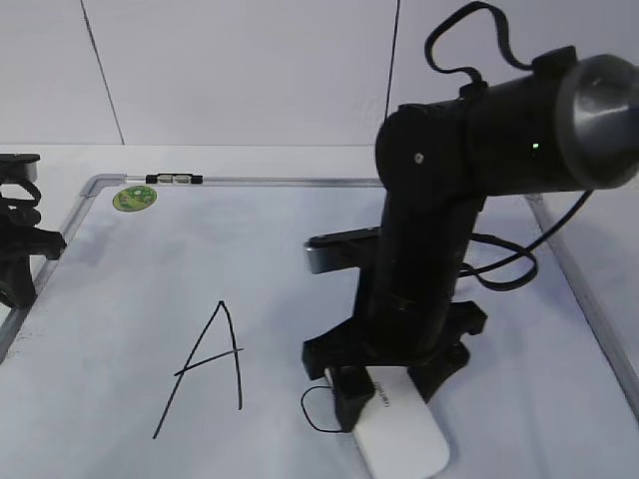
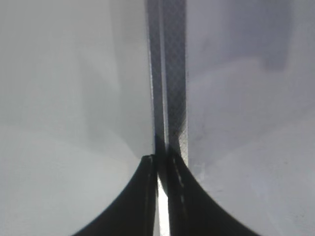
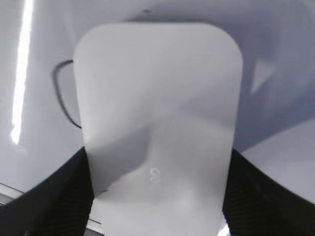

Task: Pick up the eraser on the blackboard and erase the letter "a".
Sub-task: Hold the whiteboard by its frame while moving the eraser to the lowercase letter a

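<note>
The white eraser lies flat on the blackboard near its front edge. My right gripper is shut on the eraser, with one black finger on each long side. In the right wrist view the eraser fills the space between the fingers. The letter "a" is mostly covered by the eraser. Only part of its black loop shows at the eraser's left. My left gripper is shut and empty at the board's left edge, over the grey frame.
A tall capital "A" is drawn left of the eraser. A round green sticker sits at the board's far left corner. A small dark clip lies on the far frame. The right arm's cable hangs over the board's right side.
</note>
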`<state>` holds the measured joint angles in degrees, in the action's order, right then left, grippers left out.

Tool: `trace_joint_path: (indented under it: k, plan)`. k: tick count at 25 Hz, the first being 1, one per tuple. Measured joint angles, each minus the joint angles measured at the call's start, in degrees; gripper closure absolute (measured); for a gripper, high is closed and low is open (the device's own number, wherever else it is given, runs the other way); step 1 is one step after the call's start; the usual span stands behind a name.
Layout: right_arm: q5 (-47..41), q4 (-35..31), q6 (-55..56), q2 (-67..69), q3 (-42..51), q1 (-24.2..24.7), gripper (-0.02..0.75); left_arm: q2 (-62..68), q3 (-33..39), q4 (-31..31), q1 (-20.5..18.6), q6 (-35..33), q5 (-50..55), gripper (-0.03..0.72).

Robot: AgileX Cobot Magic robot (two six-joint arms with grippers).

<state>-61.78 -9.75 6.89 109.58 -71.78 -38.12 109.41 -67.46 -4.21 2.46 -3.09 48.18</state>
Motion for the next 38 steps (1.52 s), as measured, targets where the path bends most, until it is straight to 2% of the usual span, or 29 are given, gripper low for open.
trace_joint_path:
  k: [7,17,21,32,38]
  plan:
    - [-0.61,-3.14,0.26,4.51,-6.74,-4.50,0.195,0.00,0.00,0.00,0.00,0.00,0.00,0.670]
    - [-2.52,3.85,9.84,5.25,-7.89,-5.57,0.195,0.00,0.00,-0.10,0.00,0.00,0.00,0.670]
    - [-2.98,3.58,10.84,5.25,-7.89,-3.56,0.196,0.00,0.00,-0.20,0.00,0.00,-0.05,0.670]
    - [-5.77,4.19,10.86,5.25,-7.98,7.19,0.196,0.00,0.00,-0.20,0.00,0.00,-0.05,0.670]
    - [-5.90,4.67,10.96,5.25,-7.98,6.46,0.196,0.00,0.00,-0.31,0.00,0.00,-0.05,0.671]
